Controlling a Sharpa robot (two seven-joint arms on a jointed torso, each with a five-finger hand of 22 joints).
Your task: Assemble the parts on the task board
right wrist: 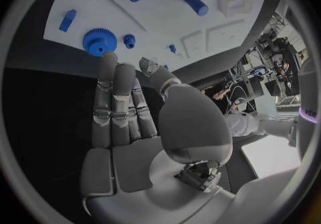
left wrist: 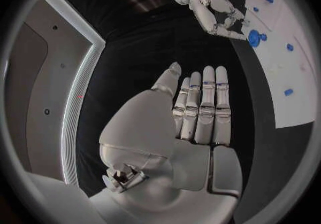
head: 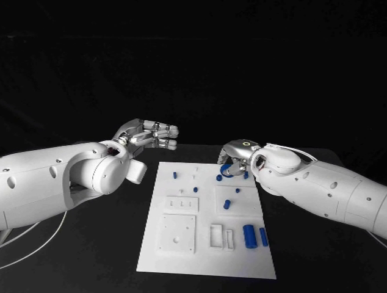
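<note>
Head view, for your record: task board (head: 180,256), white, lies flat on the black table (head: 88,262) between the two arms; your right hand (head: 235,160) hangs over the board's far right corner, fingers extended and close together, nothing held; large blue gear (head: 225,168) sits on the board just beyond those fingertips, and whether they touch it you cannot tell; small blue gear (right wrist: 129,41) close beside the large gear, not touching it; short blue peg (head: 175,174) toward the board's far left, nearer your left hand; two blue cylinders (head: 249,237) lie side by side on the board's near right part, well back from your right hand, close under its forearm; your left hand (head: 152,136) hovers off the board past its far left corner, fingers straight and together, empty.
</note>
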